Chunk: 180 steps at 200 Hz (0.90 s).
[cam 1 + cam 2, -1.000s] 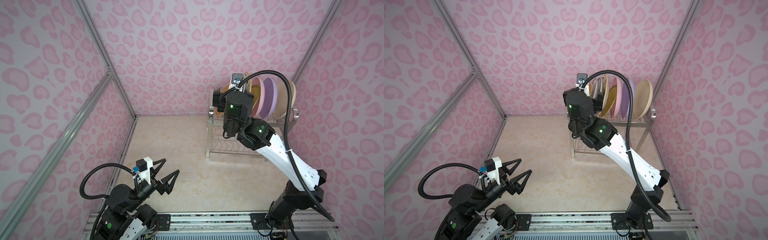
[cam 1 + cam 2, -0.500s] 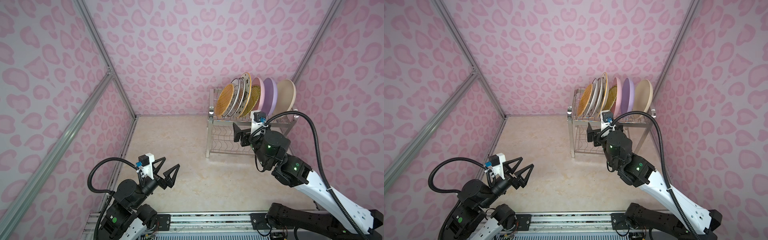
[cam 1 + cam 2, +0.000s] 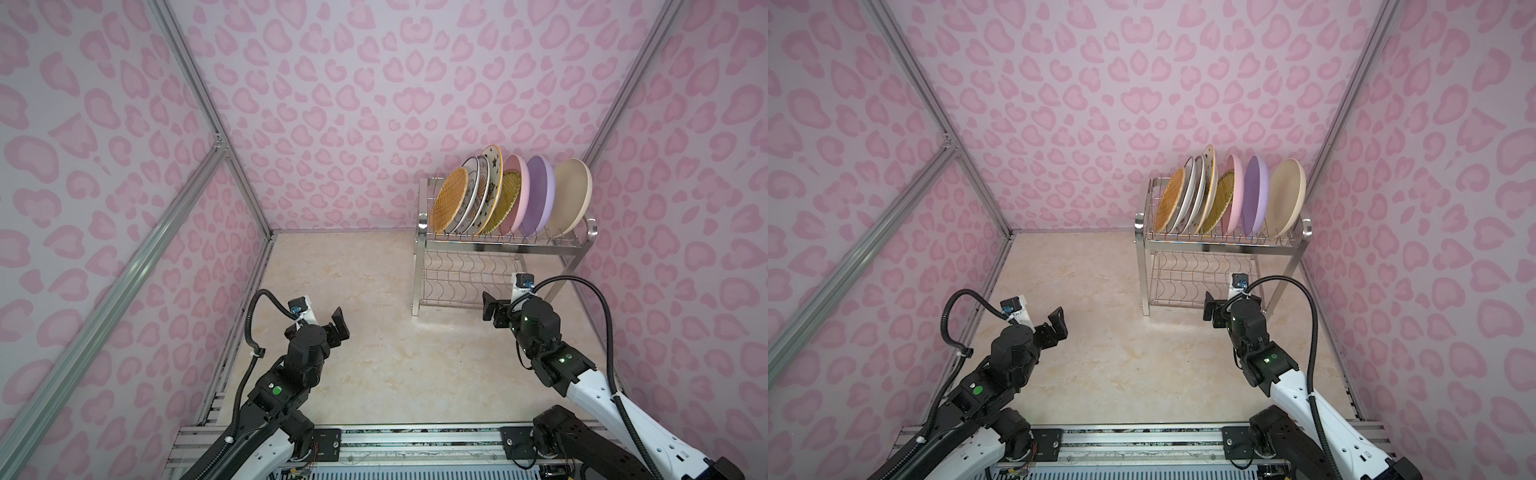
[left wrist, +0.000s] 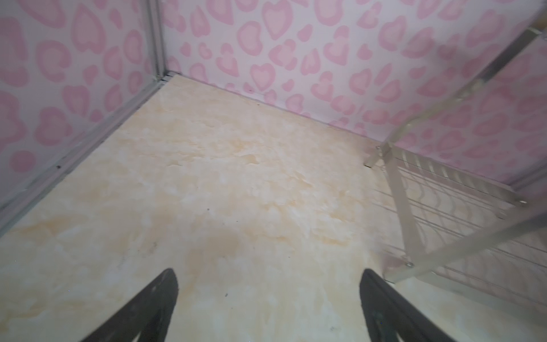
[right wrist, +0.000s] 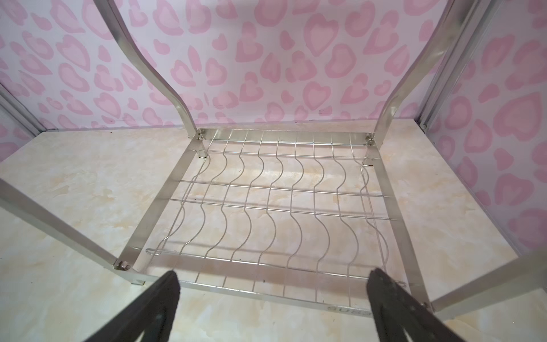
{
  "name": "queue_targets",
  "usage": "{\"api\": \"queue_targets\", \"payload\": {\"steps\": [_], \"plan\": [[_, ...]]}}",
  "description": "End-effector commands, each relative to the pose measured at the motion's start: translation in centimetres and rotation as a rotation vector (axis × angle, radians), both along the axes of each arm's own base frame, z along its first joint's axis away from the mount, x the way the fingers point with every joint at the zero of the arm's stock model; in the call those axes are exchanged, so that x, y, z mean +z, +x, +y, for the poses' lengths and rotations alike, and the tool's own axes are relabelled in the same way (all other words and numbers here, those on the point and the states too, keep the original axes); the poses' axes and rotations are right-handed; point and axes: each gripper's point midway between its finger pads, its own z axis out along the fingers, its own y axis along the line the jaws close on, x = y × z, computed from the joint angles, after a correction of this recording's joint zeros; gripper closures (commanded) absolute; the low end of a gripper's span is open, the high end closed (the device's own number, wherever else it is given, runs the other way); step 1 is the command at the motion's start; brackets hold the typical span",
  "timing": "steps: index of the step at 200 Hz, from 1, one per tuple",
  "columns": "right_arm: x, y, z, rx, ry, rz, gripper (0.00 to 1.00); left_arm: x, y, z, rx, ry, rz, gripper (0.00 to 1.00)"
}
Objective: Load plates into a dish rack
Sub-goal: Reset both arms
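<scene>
Several plates (image 3: 569, 195) (image 3: 1285, 197) stand on edge in the top tier of the steel dish rack (image 3: 498, 247) (image 3: 1221, 248) at the back right: yellow woven, white patterned, pink, lilac, cream. My right gripper (image 3: 505, 309) (image 3: 1225, 309) hangs open and empty, low in front of the rack. In the right wrist view it (image 5: 274, 272) faces the bare lower tier (image 5: 154, 207). My left gripper (image 3: 318, 328) (image 3: 1042, 328) is open and empty above the floor at front left, and in the left wrist view it (image 4: 269, 274) has the rack's leg (image 4: 405, 213) off to one side.
Pink heart-patterned walls with aluminium posts (image 3: 232, 166) close in the cell on three sides. The marble-look floor (image 3: 353, 291) lies between the arms. The rack stands close to the back and right walls. A rail (image 3: 395, 444) runs along the front edge.
My right arm has drawn back from the plates on the top tier and come down low in front of the rack. My left arm has reached forward a little.
</scene>
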Motion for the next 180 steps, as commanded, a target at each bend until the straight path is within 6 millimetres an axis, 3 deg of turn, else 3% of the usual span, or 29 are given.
{"api": "queue_targets", "payload": {"steps": [1, 28, 53, 91, 138, 180], "plan": [[0.7, 1.0, 0.9, 0.044, 0.031, -0.081, 0.01, 1.4, 0.4, 3.9, 0.258, 0.054, -0.109, 0.03], [-0.9, 1.6, -0.1, -0.001, 0.021, -0.080, 0.01, 1.6, 1.0, 5.4, 0.333, 0.162, -0.134, 0.03], [-2.7, 2.5, -2.4, -0.101, -0.017, -0.057, 0.01, 0.9, 2.2, 7.0, 0.384, 0.243, -0.137, 0.03], [-4.1, 3.4, -4.2, -0.165, -0.065, -0.062, 0.01, -2.3, 4.2, 9.7, 0.429, 0.285, -0.102, 0.03], [-4.5, 4.9, -6.1, -0.209, -0.066, -0.051, 0.01, -5.1, 6.1, 10.8, 0.402, 0.287, -0.123, 0.03], [-4.8, 5.6, -8.2, -0.267, -0.084, -0.073, 0.01, -4.7, 8.7, 9.7, 0.317, 0.344, -0.150, 0.03]]}}
